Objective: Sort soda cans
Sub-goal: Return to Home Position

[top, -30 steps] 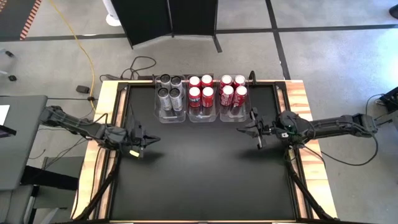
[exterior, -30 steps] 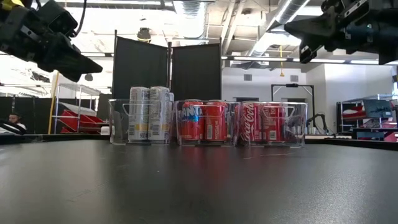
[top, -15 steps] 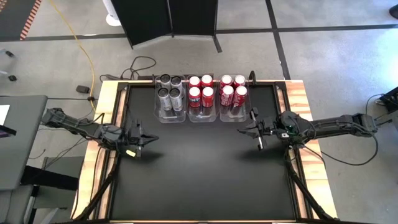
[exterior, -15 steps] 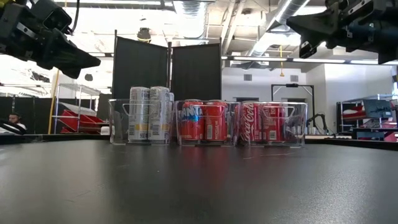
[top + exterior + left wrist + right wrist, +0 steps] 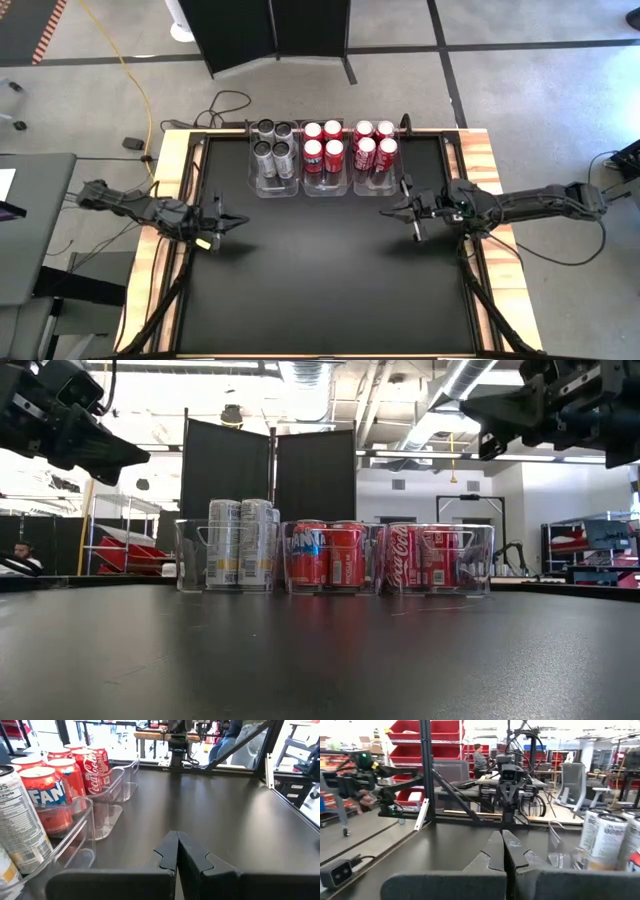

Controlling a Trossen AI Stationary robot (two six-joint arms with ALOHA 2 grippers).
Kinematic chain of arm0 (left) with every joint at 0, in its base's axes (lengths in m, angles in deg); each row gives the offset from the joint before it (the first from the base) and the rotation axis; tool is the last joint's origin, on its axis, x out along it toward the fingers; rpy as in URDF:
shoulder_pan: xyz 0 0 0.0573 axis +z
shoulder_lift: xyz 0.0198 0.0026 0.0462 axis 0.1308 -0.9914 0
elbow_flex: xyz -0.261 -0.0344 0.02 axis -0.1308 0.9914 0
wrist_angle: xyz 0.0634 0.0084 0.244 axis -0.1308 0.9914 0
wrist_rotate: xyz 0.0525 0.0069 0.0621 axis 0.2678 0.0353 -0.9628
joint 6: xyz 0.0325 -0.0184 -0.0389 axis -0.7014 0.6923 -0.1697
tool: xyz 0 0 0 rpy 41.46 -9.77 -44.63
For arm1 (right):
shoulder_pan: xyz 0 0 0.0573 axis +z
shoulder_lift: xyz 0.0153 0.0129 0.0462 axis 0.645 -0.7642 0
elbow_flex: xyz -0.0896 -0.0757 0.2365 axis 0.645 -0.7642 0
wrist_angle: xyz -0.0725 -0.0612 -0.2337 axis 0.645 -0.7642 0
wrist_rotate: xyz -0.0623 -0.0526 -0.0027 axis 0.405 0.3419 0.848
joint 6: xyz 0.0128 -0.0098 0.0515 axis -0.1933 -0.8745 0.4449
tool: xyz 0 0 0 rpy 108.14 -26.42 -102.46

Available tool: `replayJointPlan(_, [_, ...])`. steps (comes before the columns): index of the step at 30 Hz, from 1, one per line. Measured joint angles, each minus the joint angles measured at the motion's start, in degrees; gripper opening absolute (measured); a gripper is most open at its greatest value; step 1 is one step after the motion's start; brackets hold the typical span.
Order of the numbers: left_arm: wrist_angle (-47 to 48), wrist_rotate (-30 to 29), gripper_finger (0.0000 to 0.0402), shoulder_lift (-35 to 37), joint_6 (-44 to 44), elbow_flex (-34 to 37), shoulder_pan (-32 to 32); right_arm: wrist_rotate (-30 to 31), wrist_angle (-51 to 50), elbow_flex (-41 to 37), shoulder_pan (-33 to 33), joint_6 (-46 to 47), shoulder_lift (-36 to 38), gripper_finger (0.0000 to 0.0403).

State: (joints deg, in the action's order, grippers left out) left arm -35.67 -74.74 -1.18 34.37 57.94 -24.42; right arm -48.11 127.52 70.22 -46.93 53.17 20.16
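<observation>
Holding near the table's (image 5: 320, 290) side edges, my left gripper (image 5: 238, 221) and right gripper (image 5: 388, 211) are clenched empty — cans (image 5: 325, 150) fill three bins (image 5: 277, 186), seemingly four apiece.

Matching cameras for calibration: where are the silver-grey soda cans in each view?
High: silver-grey cylindrical soda cans, leftmost group of the far row.
Low: leftmost group.
Left wrist: nearest cans, before the red cans.
Right wrist: the nearest cans.
Shared landmark: black tabletop.

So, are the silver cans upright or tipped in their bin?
Upright. The silver cans stand on their bases inside the left clear bin, round tops facing the overhead camera.
</observation>
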Motion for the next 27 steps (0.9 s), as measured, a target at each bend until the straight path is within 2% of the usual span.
replayJointPlan(7, [2.60,0.22,0.0000,3.68,-0.71,0.00,-0.87,-0.15,12.77,-7.48,-2.41,4.90,-0.04,0.0000])
replayJointPlan(18, [-2.22,1.27,0.0000,4.87,-2.59,3.32,-1.25,-0.17,11.29,-7.50,-3.22,5.86,0.18,0.0000])
replayJointPlan(24, [-2.17,2.45,0.0000,5.37,-4.27,2.78,-2.31,-4.37,11.21,-7.52,-3.52,7.45,3.22,0.0000])
replayJointPlan(27, [-3.80,2.43,0.0000,5.32,-7.35,2.61,-2.90,-4.52,9.38,-7.52,-3.69,6.67,5.58,0.0000])
